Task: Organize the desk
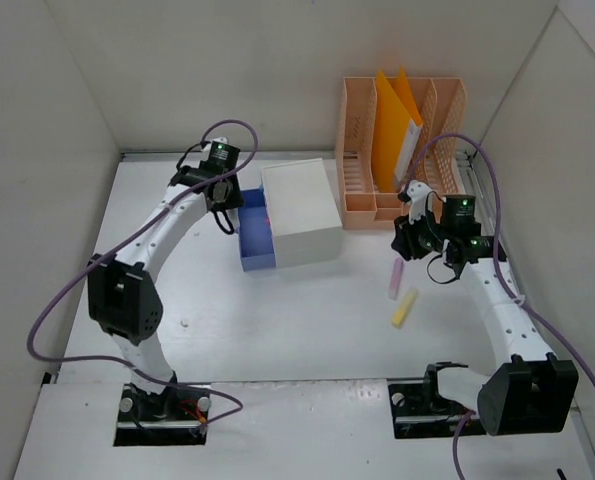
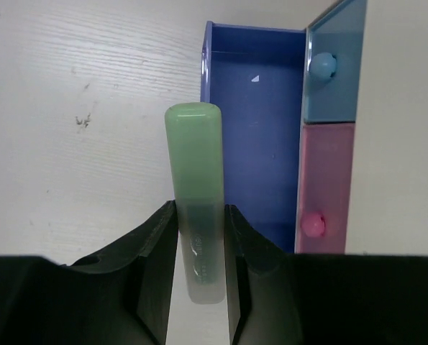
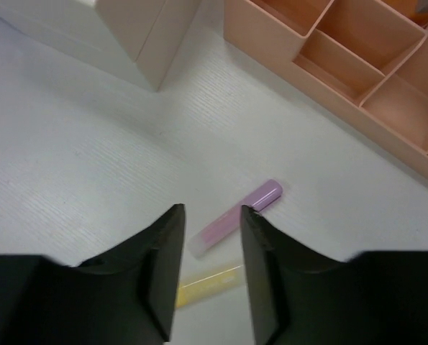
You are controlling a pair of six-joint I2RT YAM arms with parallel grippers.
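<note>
**Green highlighter in my left grip, right side empty**

The bench [image 1: 307, 310] spreads white under both my arms, walled on three sides. My left fingers [image 2: 199, 215] are clamped on a green highlighter [image 2: 192, 158]. Its cap points away from my wrist, just beside the left wall of the blue drawer [image 2: 253, 129], which is pulled out of the white box [image 1: 300, 212] at 12 o'clock from the bench's middle. My right fingers [image 3: 210, 212] are spread apart with nothing held, over the 3 o'clock side. A purple highlighter [image 3: 239, 215] lies on the bench and shows in the gap between them. A yellow highlighter [image 3: 206, 282] lies just beside it, nearer my wrist. The peach organizer [image 3: 343, 65] stands at 1 o'clock with an orange folder [image 1: 395, 120] upright in it.
</note>
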